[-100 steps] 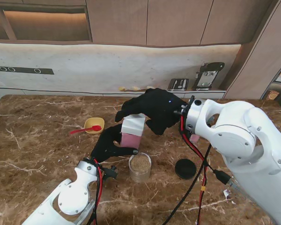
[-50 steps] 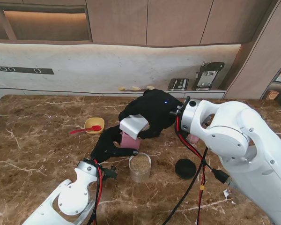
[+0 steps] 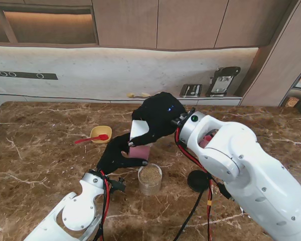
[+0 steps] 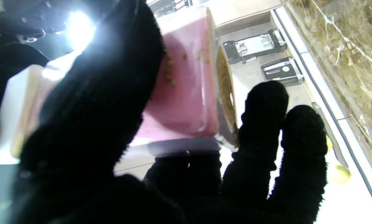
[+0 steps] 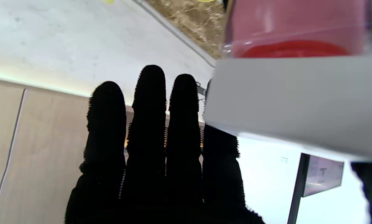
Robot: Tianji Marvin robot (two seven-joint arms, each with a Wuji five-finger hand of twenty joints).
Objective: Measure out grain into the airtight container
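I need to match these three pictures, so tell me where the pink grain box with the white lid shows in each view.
Stand view: the pink grain box is at table centre, tilted, held between both robot hands, farther from me than the clear container.
Left wrist view: it fills the middle, pink wall with grains stuck inside.
Right wrist view: upper right corner, white lid beside it.
Shared landmark: the brown marble table top.

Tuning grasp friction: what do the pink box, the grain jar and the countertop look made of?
Pink box: translucent glossy plastic, likely; grain shows through its wall, white opaque lid.
Grain jar: clear glass or plastic, cannot tell; contents visible through the side.
Countertop: polished brown marble-look stone, white veining.
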